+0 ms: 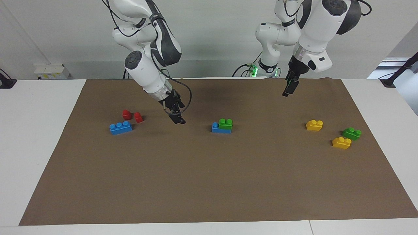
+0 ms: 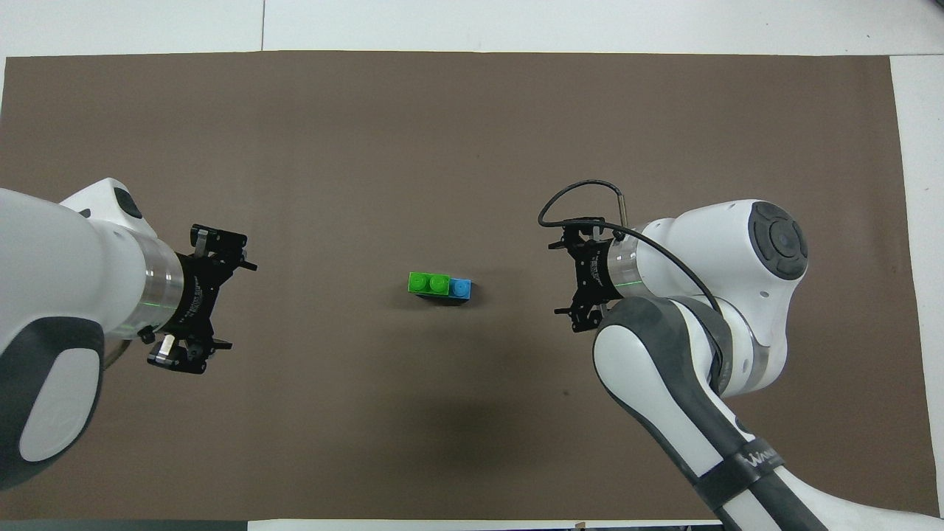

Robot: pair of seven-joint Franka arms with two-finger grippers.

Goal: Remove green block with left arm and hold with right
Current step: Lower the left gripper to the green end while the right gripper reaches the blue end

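Observation:
A green block (image 1: 225,123) sits stacked on one end of a longer blue brick (image 1: 216,128) in the middle of the brown mat; the stack also shows in the overhead view (image 2: 428,283). A second green block (image 1: 351,133) lies loose by two yellow bricks toward the left arm's end. My left gripper (image 1: 289,88) hangs in the air over the left arm's end of the mat, apart from every brick. My right gripper (image 1: 178,119) hangs low over the mat beside the stack, toward the right arm's end, not touching it. In the overhead view the left gripper (image 2: 198,298) and right gripper (image 2: 582,284) flank the stack.
Two yellow bricks (image 1: 314,125) (image 1: 341,142) lie toward the left arm's end. Two small red bricks (image 1: 127,114) (image 1: 138,117) and a blue three-stud brick (image 1: 120,127) lie toward the right arm's end. The brown mat (image 1: 209,182) covers most of the white table.

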